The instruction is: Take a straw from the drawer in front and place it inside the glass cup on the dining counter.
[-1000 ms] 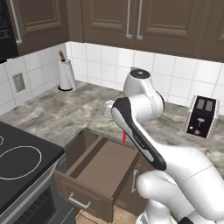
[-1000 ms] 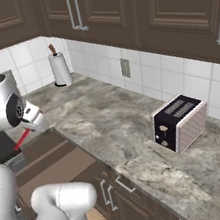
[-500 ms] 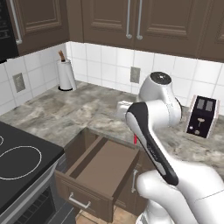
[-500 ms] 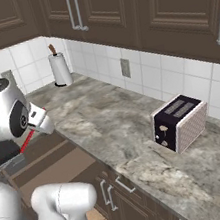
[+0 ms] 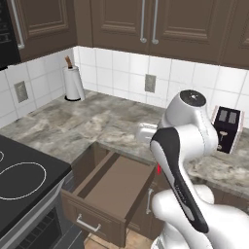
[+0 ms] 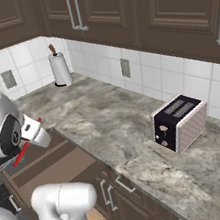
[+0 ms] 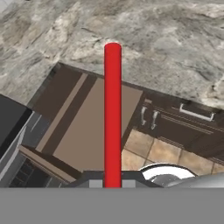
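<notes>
The straw (image 7: pixel 112 113) is clamped in the pincer (image 6: pixel 25 144), whose jaws are nearly together around its upper end; from the hand camera it runs straight up from between the tips. In the right base view its red length (image 6: pixel 22 153) slants down from the pincer. Below the pincer the drawer (image 5: pixel 115 187) stands pulled out, its light brown floor bare. Beyond the pincer lies the marble surface (image 6: pixel 115 126), with a toaster (image 6: pixel 180 121) well off to one side and a paper towel roll (image 5: pixel 74 82) far back by the tiled wall.
</notes>
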